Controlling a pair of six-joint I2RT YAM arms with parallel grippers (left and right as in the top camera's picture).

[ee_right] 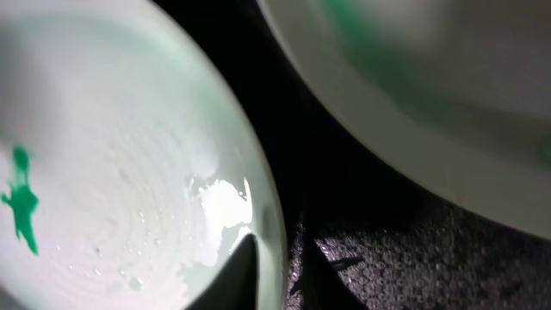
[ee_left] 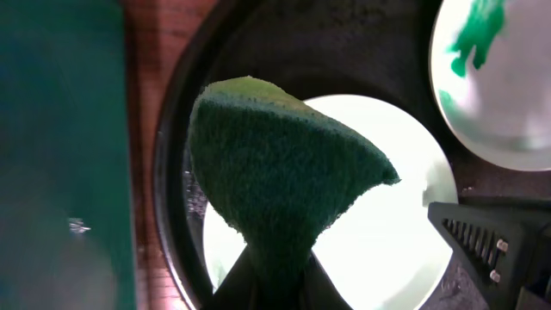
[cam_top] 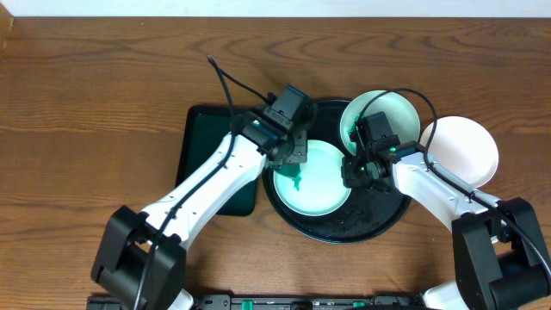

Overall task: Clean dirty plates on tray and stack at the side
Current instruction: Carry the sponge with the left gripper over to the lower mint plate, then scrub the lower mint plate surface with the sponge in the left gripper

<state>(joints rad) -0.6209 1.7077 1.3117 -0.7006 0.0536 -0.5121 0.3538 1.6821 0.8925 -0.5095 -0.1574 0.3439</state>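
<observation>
Overhead view — puts the centre plate [cam_top: 317,191] flat in the black tray [cam_top: 379,222], green smear left of its middle, with the left gripper [cam_top: 293,157] over its far left edge and the right gripper [cam_top: 356,170] at its right rim. Closer in, finds the left fingers clenched on a dark green sponge [ee_left: 284,164] held over the plate, contact not clear. Finds the right fingertips [ee_right: 244,274] either side of that rim with little gap; cannot tell whether pinching or let go. Could go wrong from here: with the rim unheld, would likely skid on the glossy tray under a scrubbing push; with the rim pinched and raised, could tip and slip from the fingers. Could also clash — two grippers working close over one small plate. Around: a far plate [cam_top: 383,112], also smeared, at the tray's far right and close behind the right wrist, easy to knock; a white plate [cam_top: 465,151] on the table [cam_top: 86,103] right of the tray, apparently clean; a green tray [cam_top: 207,146] just left, under the left arm. Leaves the centre smear unwiped, by the look of it.
</observation>
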